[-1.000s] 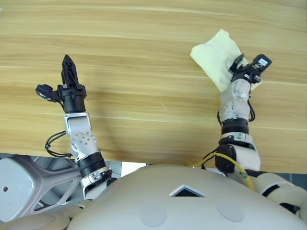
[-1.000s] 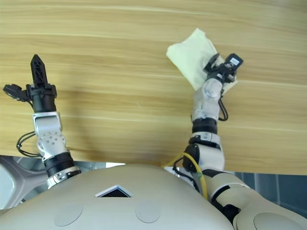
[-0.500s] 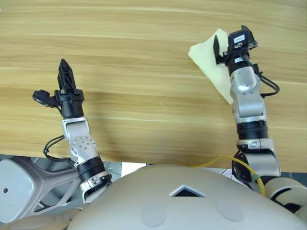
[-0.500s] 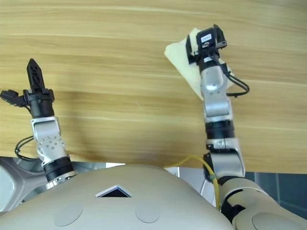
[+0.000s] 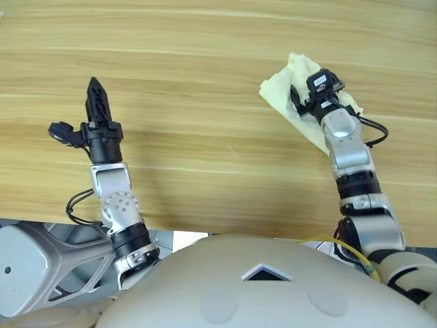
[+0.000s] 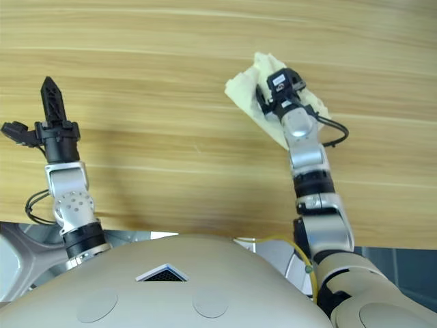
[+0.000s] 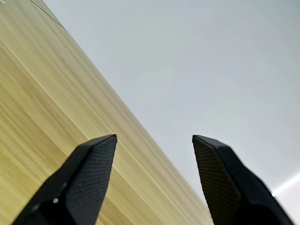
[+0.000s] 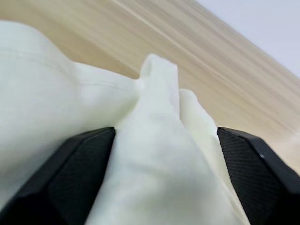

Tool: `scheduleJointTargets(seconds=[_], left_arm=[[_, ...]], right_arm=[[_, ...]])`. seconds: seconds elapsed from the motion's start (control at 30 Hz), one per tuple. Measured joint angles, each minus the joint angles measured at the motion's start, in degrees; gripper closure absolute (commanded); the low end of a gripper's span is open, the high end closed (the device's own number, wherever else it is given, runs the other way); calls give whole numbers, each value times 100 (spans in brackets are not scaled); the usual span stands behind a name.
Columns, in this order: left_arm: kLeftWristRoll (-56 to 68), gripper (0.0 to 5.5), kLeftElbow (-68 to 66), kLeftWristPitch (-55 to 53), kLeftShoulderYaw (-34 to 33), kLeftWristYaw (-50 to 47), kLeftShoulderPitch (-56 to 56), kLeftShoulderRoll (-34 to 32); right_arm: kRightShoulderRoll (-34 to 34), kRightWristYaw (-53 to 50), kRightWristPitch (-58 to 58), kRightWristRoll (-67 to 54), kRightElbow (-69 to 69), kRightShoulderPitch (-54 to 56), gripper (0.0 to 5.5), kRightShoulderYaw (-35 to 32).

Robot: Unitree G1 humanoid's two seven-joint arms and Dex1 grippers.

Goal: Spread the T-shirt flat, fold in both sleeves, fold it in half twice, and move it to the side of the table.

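Note:
The pale yellow T-shirt lies folded into a small bundle on the wooden table, at the right. My right gripper is down on top of it, near its far edge. In the right wrist view its two black fingers stand apart, pressed into the cloth, and a ridge of fabric rises between them. My left gripper is held over the bare table at the left, far from the shirt. Its fingers are open with nothing between them.
The table's near edge runs just in front of the robot's body. Bare wood stretches between the two arms and beyond the shirt toward the far side.
My right gripper has moved across the shirt. The shirt has shifted a little to the left and bunched up at its far edge. The left arm barely moved.

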State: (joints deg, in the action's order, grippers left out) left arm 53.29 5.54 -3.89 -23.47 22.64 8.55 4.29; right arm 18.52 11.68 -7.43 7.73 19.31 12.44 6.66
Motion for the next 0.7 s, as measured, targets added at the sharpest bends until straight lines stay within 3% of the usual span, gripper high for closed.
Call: scheduleJointTargets(seconds=[0.1,0.37,0.57,0.7], left_arm=[[20,251,47,6,3,-66,28,-2],[327,251,263,108,-223,-59,312,-17],[341,251,262,116,-276,6,397,-20],[402,251,262,118,-298,17,436,-22]], right_arm=[[-142,7,-363,-206,-189,-66,146,-149],[-276,-1744,-231,-1579,2710,1578,146,-2476],[-190,-2376,257,-2043,3626,2065,146,-3289],[-133,-2434,393,-2141,3768,2109,146,-3378]])
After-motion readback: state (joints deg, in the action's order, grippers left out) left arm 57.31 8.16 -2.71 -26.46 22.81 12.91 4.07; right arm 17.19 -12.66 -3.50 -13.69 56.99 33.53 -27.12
